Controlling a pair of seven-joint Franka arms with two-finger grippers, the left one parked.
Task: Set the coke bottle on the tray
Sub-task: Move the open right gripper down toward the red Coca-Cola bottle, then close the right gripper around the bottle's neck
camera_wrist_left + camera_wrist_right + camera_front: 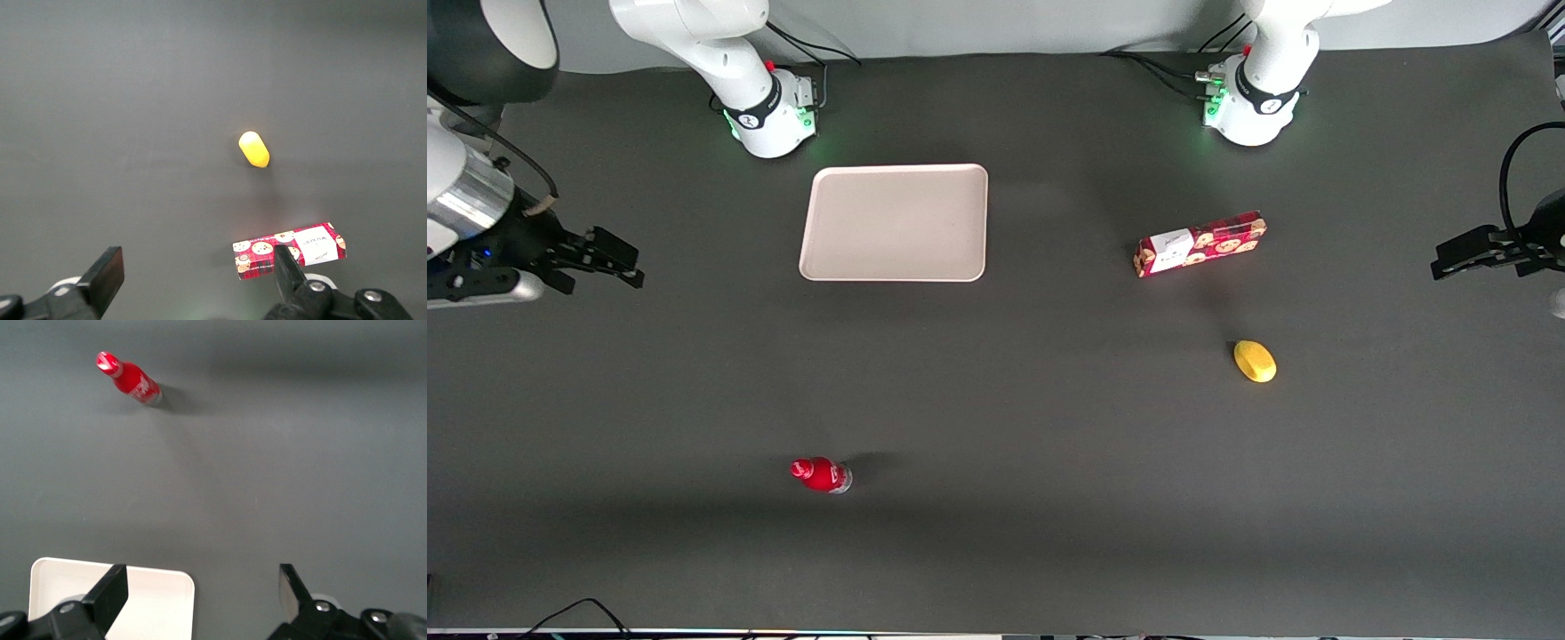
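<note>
The coke bottle (821, 475) (130, 380) lies on its side on the dark table, much nearer the front camera than the tray. It is slim and red with a red cap. The pale tray (895, 222) (157, 603) lies flat near the working arm's base, with nothing on it. My gripper (618, 262) (200, 593) hangs open and holding nothing at the working arm's end of the table, well above the mat, far from both bottle and tray.
A red cookie box (1200, 244) (290, 249) and a yellow lemon-like object (1255, 361) (254, 149) lie toward the parked arm's end of the table. Cables (569, 613) run along the table edge nearest the front camera.
</note>
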